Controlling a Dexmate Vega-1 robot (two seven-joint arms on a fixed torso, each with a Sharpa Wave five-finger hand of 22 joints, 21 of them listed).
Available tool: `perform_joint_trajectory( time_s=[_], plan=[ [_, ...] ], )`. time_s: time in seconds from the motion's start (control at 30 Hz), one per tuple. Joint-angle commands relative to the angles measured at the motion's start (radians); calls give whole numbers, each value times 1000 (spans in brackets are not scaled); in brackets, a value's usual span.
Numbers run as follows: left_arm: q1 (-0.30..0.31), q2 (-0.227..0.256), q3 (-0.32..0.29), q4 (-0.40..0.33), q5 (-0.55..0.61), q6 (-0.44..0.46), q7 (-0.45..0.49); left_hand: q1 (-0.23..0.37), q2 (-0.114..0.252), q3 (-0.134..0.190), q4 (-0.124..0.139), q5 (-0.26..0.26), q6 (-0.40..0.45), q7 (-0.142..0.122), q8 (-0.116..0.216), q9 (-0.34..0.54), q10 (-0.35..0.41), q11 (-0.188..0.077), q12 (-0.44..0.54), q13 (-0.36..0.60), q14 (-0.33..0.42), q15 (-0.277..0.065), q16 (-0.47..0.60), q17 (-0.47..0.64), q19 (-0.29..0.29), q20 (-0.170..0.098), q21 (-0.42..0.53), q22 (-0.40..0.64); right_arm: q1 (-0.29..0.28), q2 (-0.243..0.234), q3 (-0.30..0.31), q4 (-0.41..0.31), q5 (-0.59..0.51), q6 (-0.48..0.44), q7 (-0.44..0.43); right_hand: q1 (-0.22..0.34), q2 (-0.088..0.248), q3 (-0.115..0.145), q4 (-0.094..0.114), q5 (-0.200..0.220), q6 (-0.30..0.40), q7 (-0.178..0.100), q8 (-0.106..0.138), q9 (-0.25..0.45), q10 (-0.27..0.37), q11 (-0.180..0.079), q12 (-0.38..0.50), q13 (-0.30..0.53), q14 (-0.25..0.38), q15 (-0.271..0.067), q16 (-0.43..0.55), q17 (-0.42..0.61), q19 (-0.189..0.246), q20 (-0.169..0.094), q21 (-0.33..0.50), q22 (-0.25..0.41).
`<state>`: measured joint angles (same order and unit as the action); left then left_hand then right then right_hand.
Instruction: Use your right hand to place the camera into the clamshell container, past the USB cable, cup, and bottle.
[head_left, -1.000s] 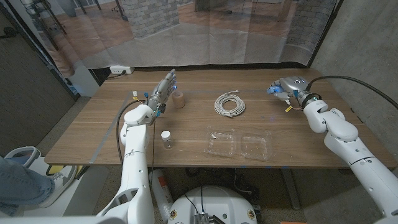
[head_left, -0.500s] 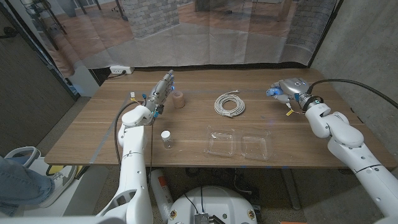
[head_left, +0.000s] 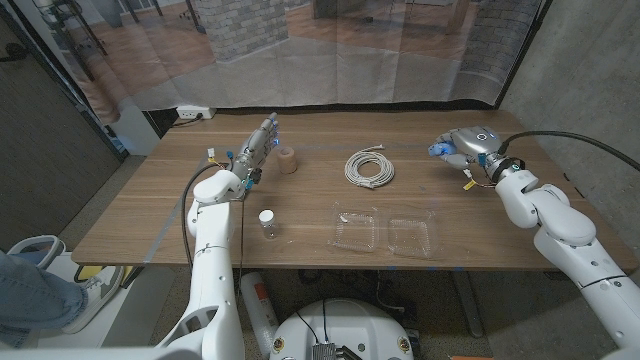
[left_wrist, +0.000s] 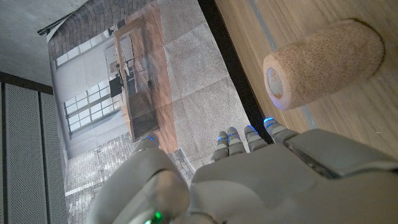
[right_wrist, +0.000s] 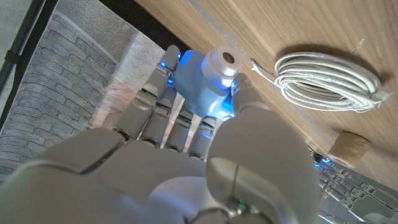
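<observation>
A small blue camera (head_left: 438, 149) with a white lens (right_wrist: 223, 60) is at the table's far right. My right hand (head_left: 468, 140) is on it, and in the right wrist view my thumb and fingers (right_wrist: 163, 106) close around the blue body (right_wrist: 198, 87). The clear clamshell container (head_left: 385, 232) lies open near the front edge. A white coiled USB cable (head_left: 369, 167) lies mid-table. A tan cork-like cup (head_left: 288, 160) stands at the back left, with a small clear bottle (head_left: 267, 222) in front of it. My left hand (head_left: 257, 150) holds nothing, its fingers straight beside the cup (left_wrist: 323, 62).
The wooden table (head_left: 160, 215) has a grey wall close on its right and a printed backdrop sheet behind it. A power strip (head_left: 193, 114) lies on the table at the far left corner. A person's leg (head_left: 30, 290) shows at the lower left edge.
My right elbow and forearm have shifted slightly to the right while the hand stays on the camera. The left arm has not moved.
</observation>
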<state>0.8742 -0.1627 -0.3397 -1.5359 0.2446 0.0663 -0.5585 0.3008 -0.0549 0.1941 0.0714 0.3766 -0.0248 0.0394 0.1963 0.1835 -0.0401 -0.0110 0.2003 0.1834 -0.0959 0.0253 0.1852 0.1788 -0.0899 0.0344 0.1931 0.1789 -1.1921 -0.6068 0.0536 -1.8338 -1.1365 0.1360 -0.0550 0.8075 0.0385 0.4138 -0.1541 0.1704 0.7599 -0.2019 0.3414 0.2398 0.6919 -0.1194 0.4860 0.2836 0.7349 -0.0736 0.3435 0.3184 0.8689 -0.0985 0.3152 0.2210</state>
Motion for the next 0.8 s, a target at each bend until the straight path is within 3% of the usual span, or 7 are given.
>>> perform_joint_trajectory(
  time_s=[0.03, 0.8],
  plan=[
    [2, 2, -1, -3, 1, 1, -2, 9, 1, -6, 2, -5, 4, 1, 3, 5, -3, 3, 3, 5, -3, 2, 3, 5, -3, 3, 7, 2, -40, 10, 39, -38, 10, 36, -5, 45, 46, 5, 6, 6, 20, -7, 6, 10, 18, -10, 7, 4, 13, -93, -3, 2, 2, -5, 7, 6],
    [4, -2, 1, -7, 0, 0, -1, 12, 5, -8, 2, -6, 5, 0, 3, 5, -2, 0, 3, 5, -3, 2, 3, 5, -3, 3, 7, 2, -97, 17, 115, -57, 50, 167, -74, 54, 51, 6, 4, 7, 37, -9, 9, 14, 36, -16, 13, 9, 23, -105, -2, 9, 3, -13, 17, 9]
  ],
)
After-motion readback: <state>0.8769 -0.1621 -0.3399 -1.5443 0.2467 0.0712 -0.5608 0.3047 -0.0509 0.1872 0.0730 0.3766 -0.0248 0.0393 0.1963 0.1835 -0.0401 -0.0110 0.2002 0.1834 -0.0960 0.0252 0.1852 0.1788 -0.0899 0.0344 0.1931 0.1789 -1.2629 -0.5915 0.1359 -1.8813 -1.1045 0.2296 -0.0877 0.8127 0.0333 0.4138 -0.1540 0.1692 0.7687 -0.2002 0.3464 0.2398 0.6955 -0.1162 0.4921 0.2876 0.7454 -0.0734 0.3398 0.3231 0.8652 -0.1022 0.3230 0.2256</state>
